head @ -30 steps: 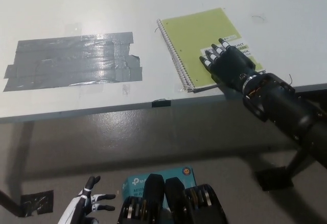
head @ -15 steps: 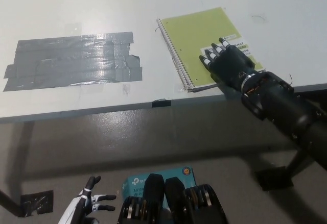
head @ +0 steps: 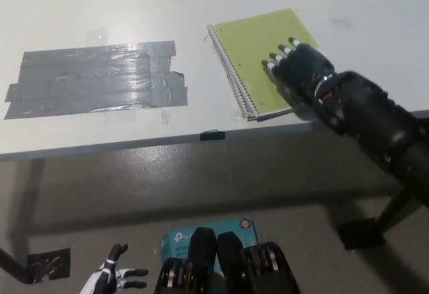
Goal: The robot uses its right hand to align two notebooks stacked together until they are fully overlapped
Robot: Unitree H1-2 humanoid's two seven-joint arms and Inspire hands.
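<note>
A lime-green spiral notebook (head: 256, 46) lies on the white table (head: 134, 6), its wire binding along the left edge. A second notebook under it shows only as a thin edge at the near left corner (head: 249, 115). My black right hand (head: 297, 69) hovers just above the green cover's near right part, fingers spread and pointing up-left, holding nothing. It hides the cover's label. My white left hand (head: 110, 279) hangs low at the bottom left, far below the table, fingers apart and empty.
A large patch of grey duct tape (head: 97, 78) is stuck on the table's left half. A small black clip (head: 211, 134) sits on the table's front edge. A teal box (head: 177, 239) lies on the floor below.
My right hand has lifted off the green cover, now covering the label. My left hand has dropped lower in the picture.
</note>
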